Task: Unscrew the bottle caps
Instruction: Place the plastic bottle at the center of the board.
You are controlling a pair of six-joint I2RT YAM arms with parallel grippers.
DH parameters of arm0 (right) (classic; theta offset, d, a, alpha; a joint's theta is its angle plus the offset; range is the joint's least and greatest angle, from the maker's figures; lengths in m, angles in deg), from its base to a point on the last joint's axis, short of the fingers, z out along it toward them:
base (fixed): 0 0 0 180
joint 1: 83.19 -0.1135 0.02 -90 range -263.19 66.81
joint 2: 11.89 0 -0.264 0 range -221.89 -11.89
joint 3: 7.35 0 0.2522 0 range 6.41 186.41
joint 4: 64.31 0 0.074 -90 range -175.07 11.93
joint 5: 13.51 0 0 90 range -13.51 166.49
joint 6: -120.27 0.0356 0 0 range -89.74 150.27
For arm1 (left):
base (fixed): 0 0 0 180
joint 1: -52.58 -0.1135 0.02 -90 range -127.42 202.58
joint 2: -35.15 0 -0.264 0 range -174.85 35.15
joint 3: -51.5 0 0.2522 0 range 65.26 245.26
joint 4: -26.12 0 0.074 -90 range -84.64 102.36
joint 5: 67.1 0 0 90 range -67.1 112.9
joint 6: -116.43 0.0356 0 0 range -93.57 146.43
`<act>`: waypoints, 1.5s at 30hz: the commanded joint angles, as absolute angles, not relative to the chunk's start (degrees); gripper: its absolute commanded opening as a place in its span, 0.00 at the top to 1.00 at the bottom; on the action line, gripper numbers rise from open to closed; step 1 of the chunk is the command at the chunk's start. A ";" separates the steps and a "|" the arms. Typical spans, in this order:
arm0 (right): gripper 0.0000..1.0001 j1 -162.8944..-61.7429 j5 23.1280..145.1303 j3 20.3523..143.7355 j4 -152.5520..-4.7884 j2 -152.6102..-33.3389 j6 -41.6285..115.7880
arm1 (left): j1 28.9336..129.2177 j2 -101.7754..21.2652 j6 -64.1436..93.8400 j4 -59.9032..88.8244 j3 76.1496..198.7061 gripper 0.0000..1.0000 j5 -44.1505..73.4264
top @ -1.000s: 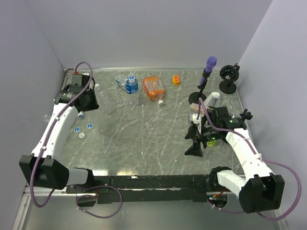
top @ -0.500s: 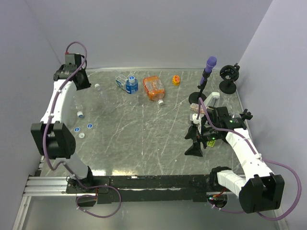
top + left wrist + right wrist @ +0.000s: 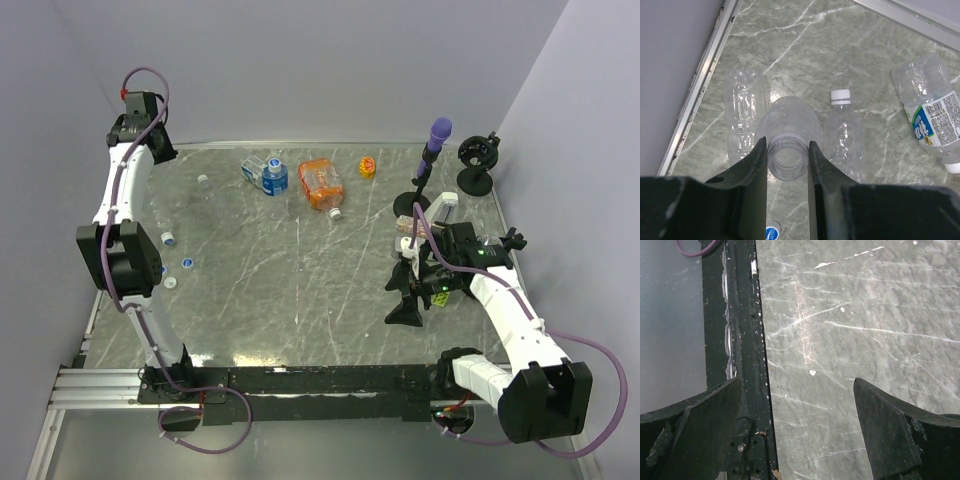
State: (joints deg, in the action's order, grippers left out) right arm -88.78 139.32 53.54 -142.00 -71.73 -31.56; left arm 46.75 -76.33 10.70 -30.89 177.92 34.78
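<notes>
**Left fingers clamped on an open bottle, right fingers spread**

Top view: your left arm (image 3: 112, 200) stands tall at the far-left corner. Three loose caps (image 3: 188, 263) lie on the bench (image 3: 300, 290) at the near left. Your right arm (image 3: 505, 310) sits low on the right, near the purple-topped stand (image 3: 432, 150).

Left wrist: left fingers (image 3: 787, 144) grip the neck of an uncapped clear bottle (image 3: 790, 117), held above the bench. Below it, a lying bottle wears a white cap (image 3: 841, 96), and another wears a blue-topped one.

Right wrist: right fingers (image 3: 796, 382) are spread wide with nothing between them, over the bench by its near rail.
</notes>
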 commanded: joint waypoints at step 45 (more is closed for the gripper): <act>0.01 -88.55 140.56 54.31 -141.71 -72.54 -32.93 | 45.72 -77.79 10.52 -31.24 181.63 0.37 33.18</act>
State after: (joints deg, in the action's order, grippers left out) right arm -88.78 139.29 53.54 -141.97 -72.43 -31.56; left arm 46.01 -79.98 10.68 -30.82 180.04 34.08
